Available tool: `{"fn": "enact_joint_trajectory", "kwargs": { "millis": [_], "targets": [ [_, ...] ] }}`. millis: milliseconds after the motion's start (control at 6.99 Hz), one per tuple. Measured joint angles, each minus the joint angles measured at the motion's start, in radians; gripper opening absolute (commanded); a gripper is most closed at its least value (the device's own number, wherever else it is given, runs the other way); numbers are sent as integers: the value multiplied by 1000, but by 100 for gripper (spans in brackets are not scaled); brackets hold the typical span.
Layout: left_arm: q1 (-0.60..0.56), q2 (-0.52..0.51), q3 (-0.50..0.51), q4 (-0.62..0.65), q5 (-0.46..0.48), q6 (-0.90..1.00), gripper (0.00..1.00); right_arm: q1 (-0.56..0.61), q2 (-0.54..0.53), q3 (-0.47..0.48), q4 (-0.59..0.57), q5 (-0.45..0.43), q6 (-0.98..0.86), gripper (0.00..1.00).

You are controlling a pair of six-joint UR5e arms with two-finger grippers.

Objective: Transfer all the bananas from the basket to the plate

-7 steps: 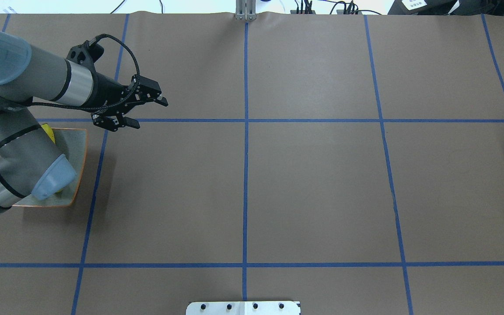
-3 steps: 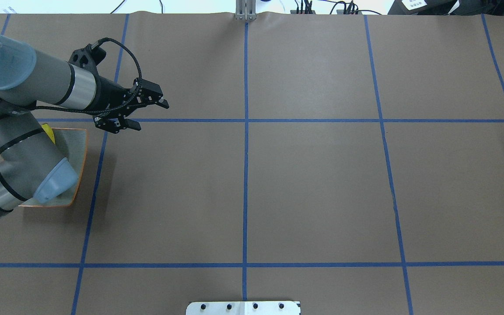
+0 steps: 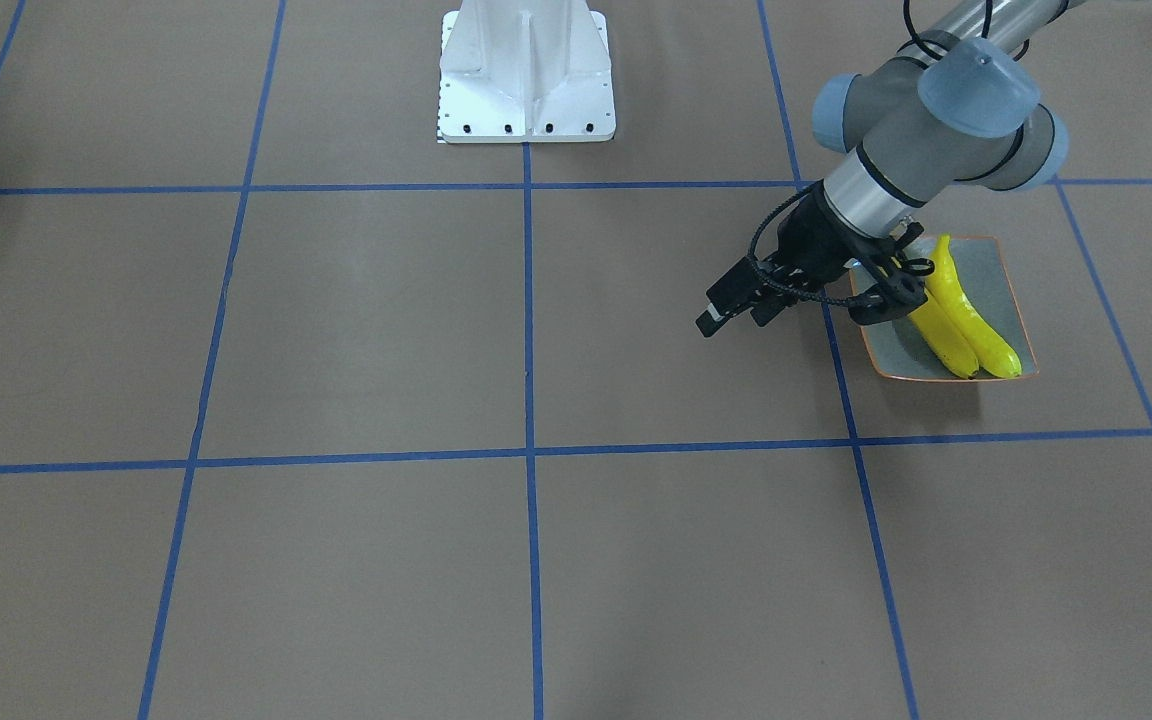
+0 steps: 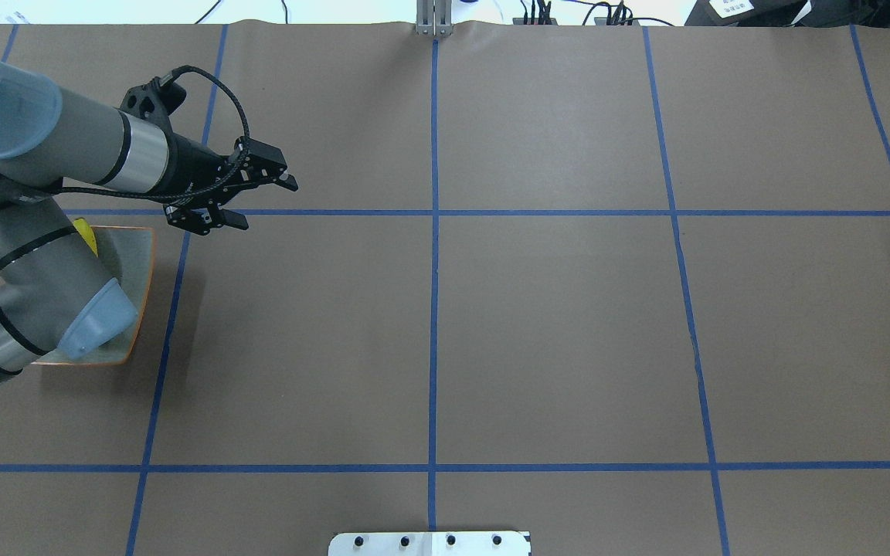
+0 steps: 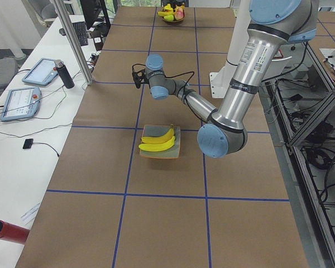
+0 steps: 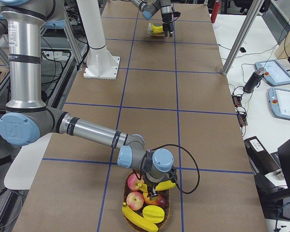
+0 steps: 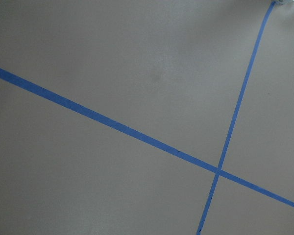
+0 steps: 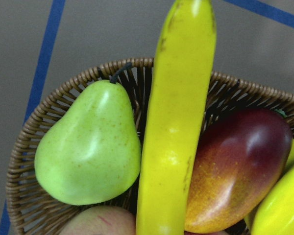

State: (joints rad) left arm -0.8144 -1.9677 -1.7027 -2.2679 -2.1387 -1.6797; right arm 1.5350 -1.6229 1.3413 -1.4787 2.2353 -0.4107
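Two yellow bananas [image 3: 961, 320] lie side by side on the grey-blue plate [image 3: 1011, 300] with the orange rim. My left gripper [image 3: 733, 316] hangs open and empty just beside the plate, over bare table; in the overhead view the left gripper [image 4: 263, 202] is past the plate [image 4: 140, 262], which my arm largely covers. At the table's far end, the wicker basket [image 6: 162, 220] holds more bananas [image 6: 137, 218]. My right gripper [image 6: 157, 187] is down in it against a banana [image 8: 179, 122]; I cannot tell whether it is open or shut, as its fingers are hidden.
The basket also holds a green pear [image 8: 88, 147], a red-yellow mango [image 8: 237, 174] and apples [image 6: 135, 199]. The white robot base [image 3: 526, 75] stands at mid-table. Blue tape lines [image 4: 433, 309] grid the brown table cover. Tablets and a bottle sit on a side bench [image 6: 273, 96].
My left arm's upper joints have shifted slightly; its open gripper has stayed at nearly the same spot beside the plate.
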Motion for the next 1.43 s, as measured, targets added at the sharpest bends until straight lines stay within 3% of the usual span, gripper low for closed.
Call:
{"fn": "enact_joint_trajectory", "kwargs": {
  "millis": [859,1002,1288,1431],
  "targets": [
    [0,5,2,-1,-1,3,100,-1,-6,-15,-1,3,0,74],
    [0,5,4,-1,-1,5,100,-1,-5,-19,0,5,0,61],
    [0,5,6,-1,-1,6,100,-1,-5,-21,0,10,1,9],
    [0,5,7,-1,-1,7,100,-1,-6,-22,0,12,1,0]
  ]
}}
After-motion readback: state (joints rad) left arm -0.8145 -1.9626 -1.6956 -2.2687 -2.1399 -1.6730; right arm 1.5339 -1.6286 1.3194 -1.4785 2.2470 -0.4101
